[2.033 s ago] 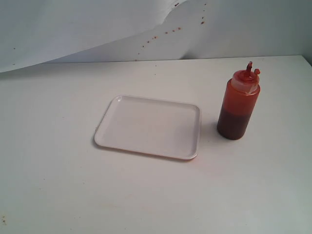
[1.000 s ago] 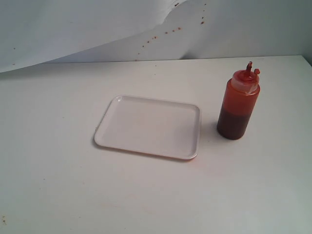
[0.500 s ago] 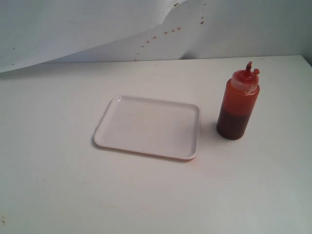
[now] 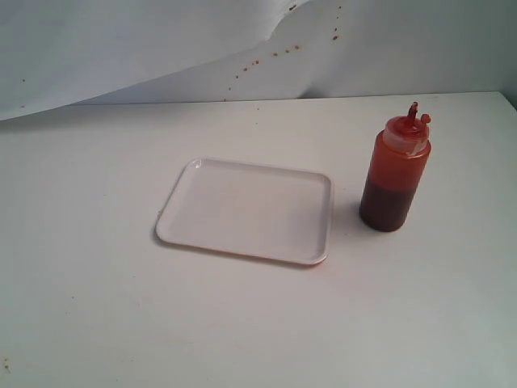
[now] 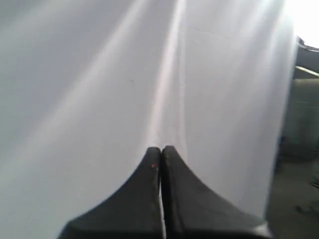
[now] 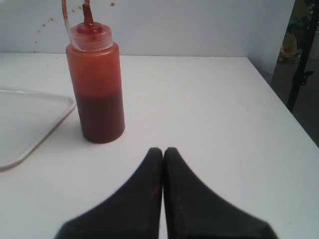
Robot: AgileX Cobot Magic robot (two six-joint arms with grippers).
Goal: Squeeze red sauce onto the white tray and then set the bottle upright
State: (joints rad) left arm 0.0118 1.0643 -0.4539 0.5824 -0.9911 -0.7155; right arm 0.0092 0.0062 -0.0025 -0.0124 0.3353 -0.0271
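Note:
The bottle [image 4: 395, 173] stands upright on the table, right of the white tray [image 4: 246, 209]; its nozzle and small tethered red cap point up. The tray lies flat and I see no red sauce on it. The right wrist view shows the bottle [image 6: 96, 84] ahead of my right gripper [image 6: 163, 151], with a strip of bare table between them, and the tray's corner [image 6: 27, 119] beside it. That gripper is shut and holds nothing. My left gripper [image 5: 160, 149] is also shut and empty, facing only a plain white surface. Neither gripper appears in the exterior view.
Reddish-brown specks [image 4: 275, 55] dot the white wall behind the table. The table's right edge [image 6: 279, 104] drops off beyond the bottle, with dark equipment past it.

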